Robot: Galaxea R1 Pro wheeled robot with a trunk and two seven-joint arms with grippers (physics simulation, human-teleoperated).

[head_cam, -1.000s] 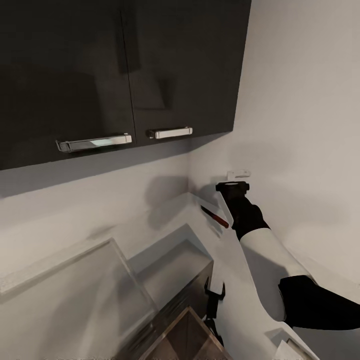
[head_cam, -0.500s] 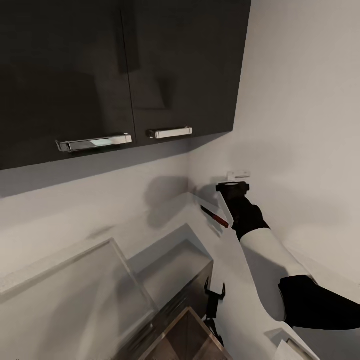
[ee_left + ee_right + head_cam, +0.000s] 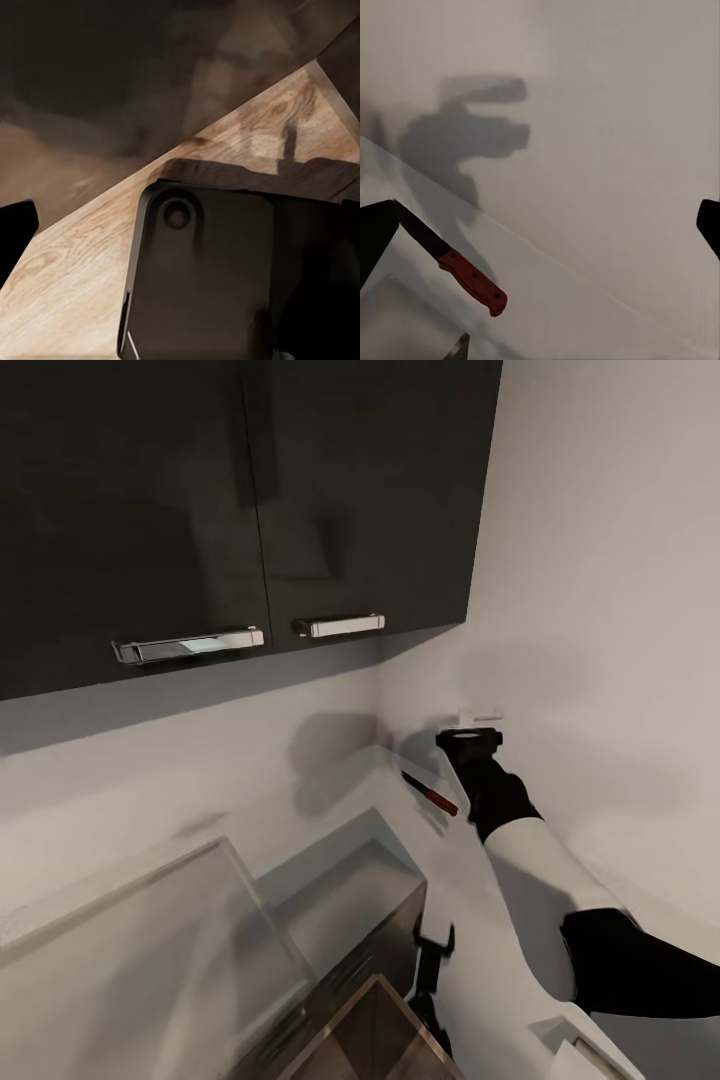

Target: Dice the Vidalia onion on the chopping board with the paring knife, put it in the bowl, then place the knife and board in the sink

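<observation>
The paring knife (image 3: 431,792) lies on the pale countertop (image 3: 340,800) near the corner where the two walls meet, its dark blade pointing toward the back wall and its red handle toward the robot. In the head view the right arm reaches over it, with the right gripper (image 3: 468,740) just beyond and beside the handle, close to the side wall; from there the fingers are hidden behind the wrist, so their spread cannot be read. The right wrist view settles it: the paring knife (image 3: 454,263) lies free on the counter, and the two dark fingertips (image 3: 373,236) sit at opposite edges of the frame, wide apart and holding nothing (the arm's shadow falls on the wall behind). Dark wall cabinets (image 3: 240,510) with chrome handles hang overhead. The left gripper (image 3: 432,960) hangs low by the cabinet front; whether it is spread or closed cannot be told. The left wrist view looks at wooden flooring (image 3: 75,277) and a dark rounded panel (image 3: 202,277).
</observation>
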